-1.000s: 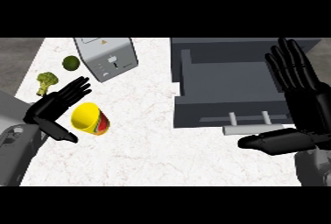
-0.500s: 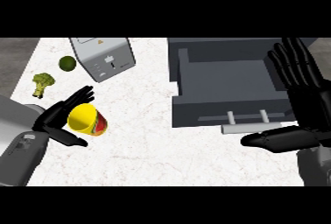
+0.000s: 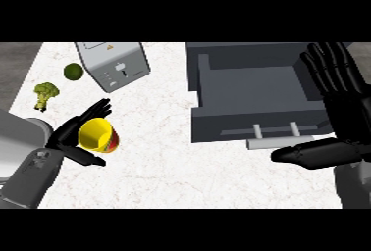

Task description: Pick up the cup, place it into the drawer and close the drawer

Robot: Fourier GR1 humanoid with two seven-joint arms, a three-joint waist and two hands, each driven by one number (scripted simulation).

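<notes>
Starting at the left edge, a piece of broccoli (image 3: pixel 45 93) lies on the white marbled counter (image 3: pixel 174 171), with a round green fruit, perhaps a lime (image 3: pixel 73 71), just above and to its right. A grey toaster (image 3: pixel 113 64) stands further right near the counter's far edge, turned at a slant.

Below these, the left hand (image 3: pixel 69 135) comes in on its grey forearm from the lower left corner. Its fingers are stretched along the far side of the yellow cup (image 3: pixel 98 135) and its thumb reaches out on the near side, so the cup sits in the gap between them. The fingers look straight rather than wrapped around the cup, and whether the cup is lifted off the counter or resting on it cannot be told. The cup is tilted, its open yellow mouth facing up toward the view, with a reddish band low on its side. It is well apart from the drawer.

Right of the middle, the dark grey drawer (image 3: pixel 253 125) stands pulled open, its pale handle (image 3: pixel 279 142) on the near front face.

At the right edge, the right hand (image 3: pixel 340 117) is held open, fingers straight and pointing up alongside the drawer, thumb stretched leftward below the handle.
</notes>
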